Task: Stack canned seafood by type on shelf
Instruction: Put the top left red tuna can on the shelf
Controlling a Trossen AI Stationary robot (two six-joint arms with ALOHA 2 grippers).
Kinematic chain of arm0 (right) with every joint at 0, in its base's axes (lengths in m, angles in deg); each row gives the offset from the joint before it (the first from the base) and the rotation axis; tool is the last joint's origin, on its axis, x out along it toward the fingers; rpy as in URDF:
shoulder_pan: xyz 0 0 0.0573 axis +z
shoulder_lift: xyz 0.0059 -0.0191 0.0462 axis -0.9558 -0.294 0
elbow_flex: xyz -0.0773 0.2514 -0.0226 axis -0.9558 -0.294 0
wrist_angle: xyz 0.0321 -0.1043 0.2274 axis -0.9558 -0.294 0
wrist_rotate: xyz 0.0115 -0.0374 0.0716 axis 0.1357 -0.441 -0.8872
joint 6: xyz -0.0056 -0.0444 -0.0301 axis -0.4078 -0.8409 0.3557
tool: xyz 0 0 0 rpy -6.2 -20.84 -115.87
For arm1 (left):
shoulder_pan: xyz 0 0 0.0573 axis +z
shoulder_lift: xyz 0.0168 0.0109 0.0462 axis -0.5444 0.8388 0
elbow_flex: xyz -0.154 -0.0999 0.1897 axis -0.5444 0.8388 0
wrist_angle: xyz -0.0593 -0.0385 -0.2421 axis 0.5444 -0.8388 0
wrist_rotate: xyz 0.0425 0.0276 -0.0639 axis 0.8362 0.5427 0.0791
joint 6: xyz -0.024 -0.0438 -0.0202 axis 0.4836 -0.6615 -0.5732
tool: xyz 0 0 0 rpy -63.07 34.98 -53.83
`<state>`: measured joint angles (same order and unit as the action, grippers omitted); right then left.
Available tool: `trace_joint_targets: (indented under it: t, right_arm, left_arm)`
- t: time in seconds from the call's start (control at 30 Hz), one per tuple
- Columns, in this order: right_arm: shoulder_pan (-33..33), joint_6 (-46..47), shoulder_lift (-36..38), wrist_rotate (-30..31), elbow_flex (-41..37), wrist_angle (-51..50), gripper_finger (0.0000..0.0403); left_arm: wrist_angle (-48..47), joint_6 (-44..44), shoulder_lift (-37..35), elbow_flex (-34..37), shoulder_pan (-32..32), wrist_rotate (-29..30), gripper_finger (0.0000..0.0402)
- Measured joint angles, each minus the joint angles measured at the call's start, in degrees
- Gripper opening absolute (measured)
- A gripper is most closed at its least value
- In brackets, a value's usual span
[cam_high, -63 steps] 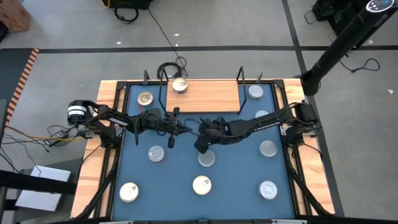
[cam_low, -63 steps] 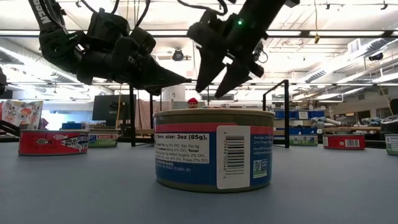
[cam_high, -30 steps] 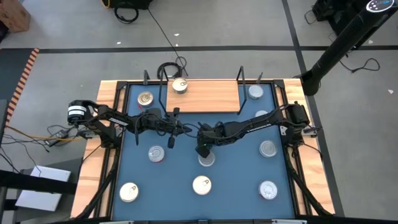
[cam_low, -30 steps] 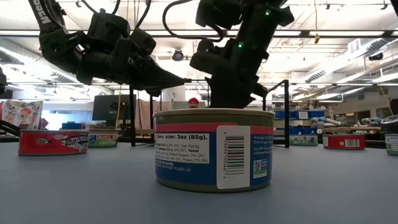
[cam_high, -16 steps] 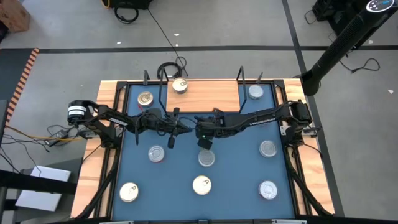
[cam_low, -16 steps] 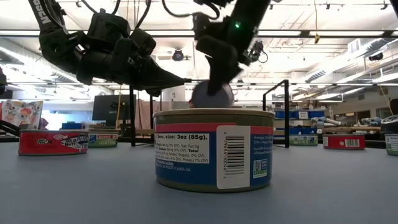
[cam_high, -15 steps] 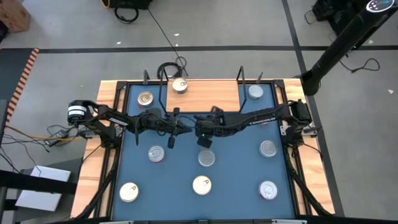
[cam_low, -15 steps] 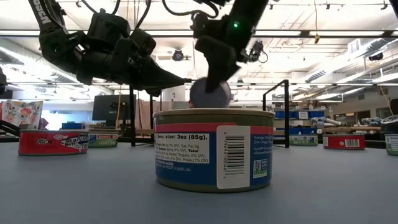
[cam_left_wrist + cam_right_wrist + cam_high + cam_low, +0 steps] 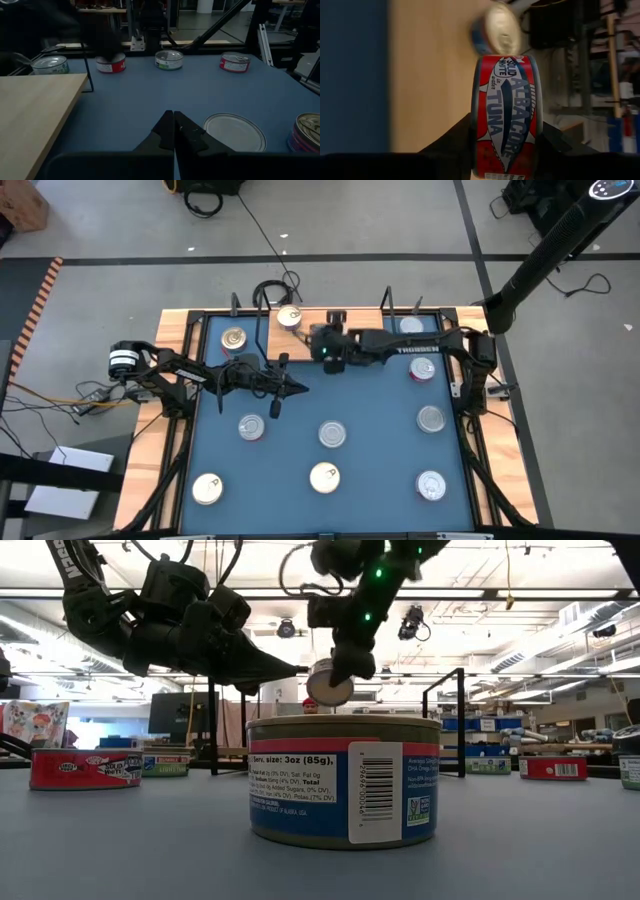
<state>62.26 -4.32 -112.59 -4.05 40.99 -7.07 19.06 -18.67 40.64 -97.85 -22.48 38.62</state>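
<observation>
Two dark arms work over a blue-topped bench strewn with small round flat tins of seafood. Right tool, reaching across above the light-wood shelf board at the far edge of the bench, pinches a red-sided tin labelled albacore tuna by its two flat faces, so the tin rides on edge with its label toward the wrist camera; in the low view the same tin hangs clear of the surface below the arm. Beyond it on the board rests a single gold-topped tin, near the black wire frame at the left end, and the carried tin appears aimed toward that area, presumably to group like with like. An edge-on hold suits carrying; the tin would probably need turning flat before release, otherwise it may roll. Left tool, fingers pressed together and holding nothing, hovers low over the bench in front of the shelf, apparently waiting. Nearest it lies a silver-topped tin; further tins remain scattered across the bench, including one with a blue and red label.
</observation>
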Motion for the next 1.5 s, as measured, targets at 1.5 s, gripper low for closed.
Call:
trace_joint_targets:
  t: [1.5]
  right_arm:
    - [-16.32, -12.24, -0.88, -17.11, -13.72, 26.04, 0.0149]
  left_arm:
    - [0.09, 0.00, 0.00, 0.00, 0.00, -0.11, 0.0001]
